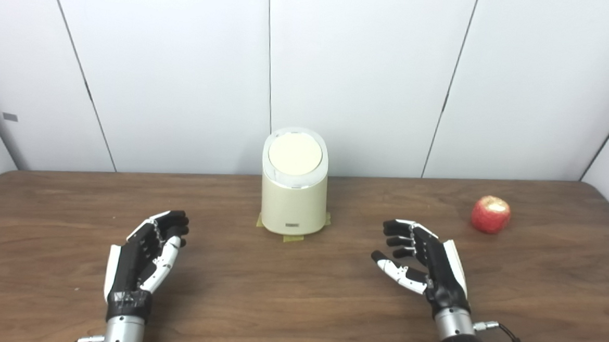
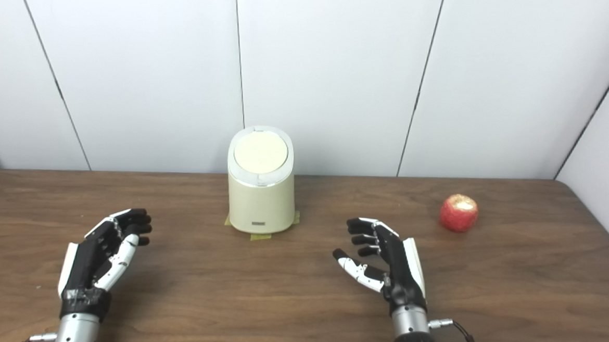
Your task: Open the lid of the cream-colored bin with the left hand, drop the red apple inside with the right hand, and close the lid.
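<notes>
While the lid (image 1: 294, 154) sits closed, left hand (image 1: 146, 254) and right hand (image 1: 425, 260) hover palms inward, fingers (image 1: 397, 242) spread, empty.

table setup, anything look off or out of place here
Nothing stands out. The bin stands upright with its lid shut, on tape marks on the table. The apple sits alone to the right, whole as far as can be seen. The left hand and right hand are open and hold nothing.
</notes>
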Controlling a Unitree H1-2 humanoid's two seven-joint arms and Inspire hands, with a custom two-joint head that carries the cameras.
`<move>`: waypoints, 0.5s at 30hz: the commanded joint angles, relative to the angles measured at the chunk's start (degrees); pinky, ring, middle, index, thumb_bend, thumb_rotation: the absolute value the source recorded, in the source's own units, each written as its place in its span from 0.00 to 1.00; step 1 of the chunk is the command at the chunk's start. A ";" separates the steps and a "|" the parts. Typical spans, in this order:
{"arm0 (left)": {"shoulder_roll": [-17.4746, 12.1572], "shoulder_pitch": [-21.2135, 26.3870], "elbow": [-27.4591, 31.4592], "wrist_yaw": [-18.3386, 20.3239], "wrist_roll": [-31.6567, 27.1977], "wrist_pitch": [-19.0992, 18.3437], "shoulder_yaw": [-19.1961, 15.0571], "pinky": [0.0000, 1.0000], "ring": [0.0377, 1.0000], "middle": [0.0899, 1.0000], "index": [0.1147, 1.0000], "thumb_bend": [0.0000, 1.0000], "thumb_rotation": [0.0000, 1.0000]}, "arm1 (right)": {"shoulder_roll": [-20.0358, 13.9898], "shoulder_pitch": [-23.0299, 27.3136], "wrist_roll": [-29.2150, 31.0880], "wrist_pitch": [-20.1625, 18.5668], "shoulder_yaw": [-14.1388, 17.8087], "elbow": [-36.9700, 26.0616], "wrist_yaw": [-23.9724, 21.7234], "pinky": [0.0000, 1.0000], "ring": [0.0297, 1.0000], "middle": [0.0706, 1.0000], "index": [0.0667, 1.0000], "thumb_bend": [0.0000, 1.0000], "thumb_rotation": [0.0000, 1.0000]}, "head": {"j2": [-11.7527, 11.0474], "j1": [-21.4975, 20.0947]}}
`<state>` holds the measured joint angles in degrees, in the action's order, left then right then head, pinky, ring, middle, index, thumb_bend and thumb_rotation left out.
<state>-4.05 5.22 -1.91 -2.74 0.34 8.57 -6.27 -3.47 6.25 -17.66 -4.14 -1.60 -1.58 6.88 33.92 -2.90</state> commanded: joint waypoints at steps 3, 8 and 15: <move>0.21 -0.81 -0.58 -0.52 0.66 1.30 0.23 0.64 0.68 0.67 0.64 0.26 0.33 | -0.26 1.53 -0.09 1.47 0.02 -1.75 0.30 0.58 0.65 0.66 0.64 0.26 0.13 | 0.02 0.02; 0.29 -0.82 -0.49 -0.45 0.45 1.31 0.24 0.64 0.68 0.67 0.64 0.26 0.33 | -0.13 1.53 0.42 1.43 0.19 -1.69 0.18 0.57 0.65 0.66 0.64 0.26 0.13 | 0.03 0.02; -0.20 -0.63 -0.80 -0.56 1.28 1.29 0.30 0.65 0.69 0.67 0.64 0.27 0.34 | 0.06 1.73 -0.05 2.02 -0.03 -1.04 0.71 0.56 0.64 0.66 0.63 0.26 0.13 | -0.30 -0.43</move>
<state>-4.07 5.23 -1.91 -2.73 0.45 8.59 -6.24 -3.44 6.25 -17.57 -4.12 -1.62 -1.53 6.85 33.58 -3.25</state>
